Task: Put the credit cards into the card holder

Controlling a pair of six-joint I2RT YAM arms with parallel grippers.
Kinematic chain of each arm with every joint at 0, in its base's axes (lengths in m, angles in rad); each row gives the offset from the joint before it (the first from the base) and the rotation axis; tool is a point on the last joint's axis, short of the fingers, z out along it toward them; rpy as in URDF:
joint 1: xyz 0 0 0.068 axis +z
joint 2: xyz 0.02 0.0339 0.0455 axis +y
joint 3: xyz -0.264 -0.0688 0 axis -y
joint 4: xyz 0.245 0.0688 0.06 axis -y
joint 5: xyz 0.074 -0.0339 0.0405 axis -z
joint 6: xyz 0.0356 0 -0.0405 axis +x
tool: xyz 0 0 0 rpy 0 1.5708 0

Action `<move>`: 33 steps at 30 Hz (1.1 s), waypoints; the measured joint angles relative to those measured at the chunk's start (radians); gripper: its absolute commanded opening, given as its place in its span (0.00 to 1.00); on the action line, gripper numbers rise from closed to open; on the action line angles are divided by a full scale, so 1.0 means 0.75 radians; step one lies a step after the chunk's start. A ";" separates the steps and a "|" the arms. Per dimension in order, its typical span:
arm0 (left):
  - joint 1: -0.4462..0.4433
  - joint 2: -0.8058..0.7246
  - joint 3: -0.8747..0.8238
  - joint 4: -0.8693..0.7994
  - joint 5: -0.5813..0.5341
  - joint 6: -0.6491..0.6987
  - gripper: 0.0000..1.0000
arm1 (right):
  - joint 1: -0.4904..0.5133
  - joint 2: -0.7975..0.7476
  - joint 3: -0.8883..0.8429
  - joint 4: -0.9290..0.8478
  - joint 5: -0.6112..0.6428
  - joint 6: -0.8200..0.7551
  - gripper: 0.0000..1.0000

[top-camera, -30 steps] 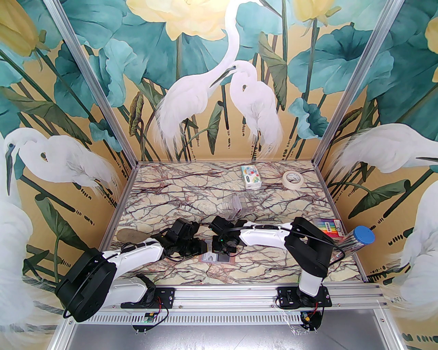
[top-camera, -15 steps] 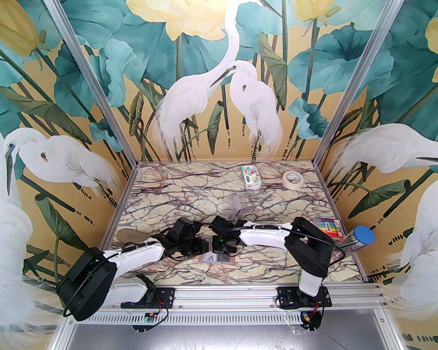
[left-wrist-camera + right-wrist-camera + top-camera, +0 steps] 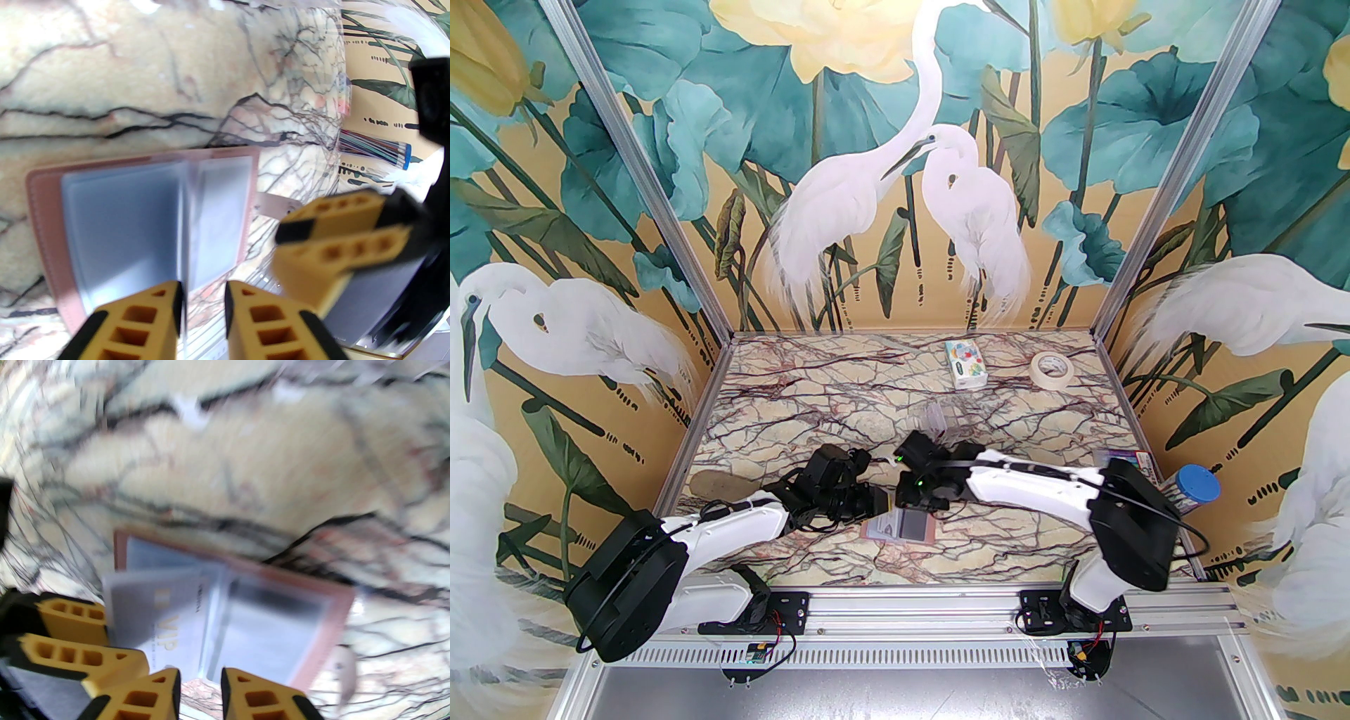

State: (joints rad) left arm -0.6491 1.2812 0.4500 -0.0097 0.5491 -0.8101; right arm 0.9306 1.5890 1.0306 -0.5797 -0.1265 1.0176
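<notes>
Left arm (image 3: 731, 524), right arm (image 3: 1033, 485): white shells, black joint housings, thin black cables. Black base plates (image 3: 787, 606) with screws. Fingers (image 3: 274, 299) ochre-yellow, rectangular cut-outs, black pads. Green light (image 3: 920, 484) on right wrist.

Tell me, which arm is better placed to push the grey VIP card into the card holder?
Left, probably: the left fingers are at the grey VIP card's outer edge. The right fingers stand open beside the card holder, holding nothing.

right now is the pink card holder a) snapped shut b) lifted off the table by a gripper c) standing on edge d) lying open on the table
d: the card holder lies spread flat on the table, its clear sleeves facing up.
</notes>
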 measured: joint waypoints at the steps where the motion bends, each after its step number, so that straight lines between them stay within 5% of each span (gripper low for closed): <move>1: -0.006 0.000 0.000 0.013 0.002 -0.006 0.30 | -0.018 -0.020 -0.010 -0.008 0.005 -0.002 0.27; 17: -0.130 0.172 0.065 0.202 0.020 -0.074 0.47 | -0.125 -0.152 -0.118 -0.048 0.040 -0.007 0.28; 33: -0.136 0.166 0.127 0.082 -0.048 -0.022 0.48 | -0.133 -0.158 -0.128 -0.050 0.040 -0.024 0.28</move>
State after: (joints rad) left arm -0.7513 1.4055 0.5453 0.0517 0.5129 -0.8265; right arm 0.8307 1.4704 0.9348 -0.6174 -0.0967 0.9997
